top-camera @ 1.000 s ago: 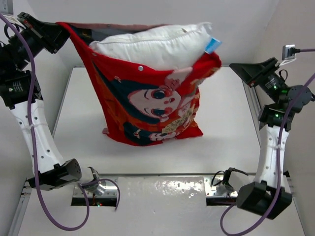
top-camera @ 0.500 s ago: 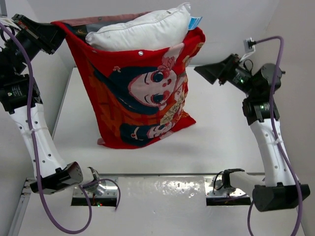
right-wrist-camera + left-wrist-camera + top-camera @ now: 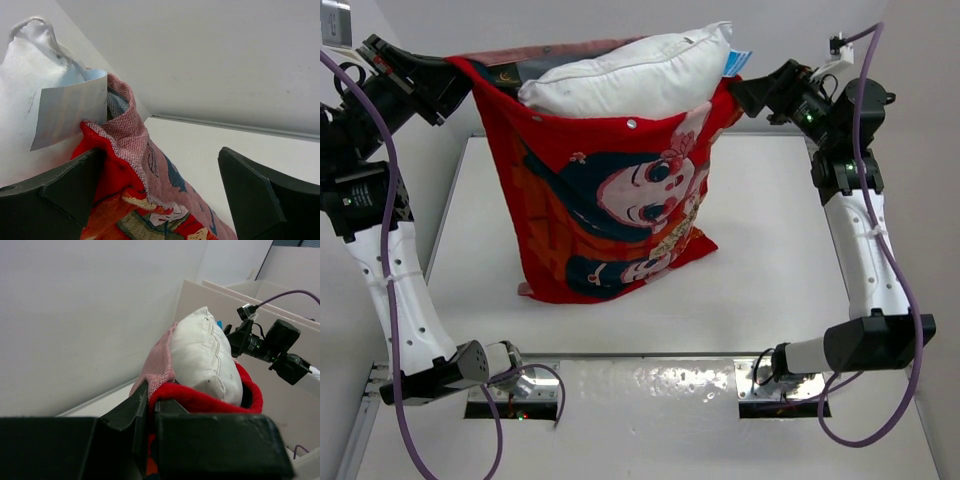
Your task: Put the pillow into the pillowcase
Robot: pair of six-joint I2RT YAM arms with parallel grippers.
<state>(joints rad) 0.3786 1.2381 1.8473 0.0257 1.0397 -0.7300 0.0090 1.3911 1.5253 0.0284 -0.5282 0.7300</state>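
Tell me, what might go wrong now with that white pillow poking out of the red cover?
1. Only the left gripper pinches the pillowcase; the right gripper is open at the other corner, so that side could sag and the opening collapse.
2. The pillow sticks out of the top and might tip out.
3. Closing, the right gripper might catch the pillow's blue tag instead of the pillowcase.

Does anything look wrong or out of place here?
Yes. The pillow is only partly inside: its upper part bulges out of the mouth of the pillowcase, and a blue label pokes out at its right corner. The left pincer grips one top corner; the right pincer stands open around the other.
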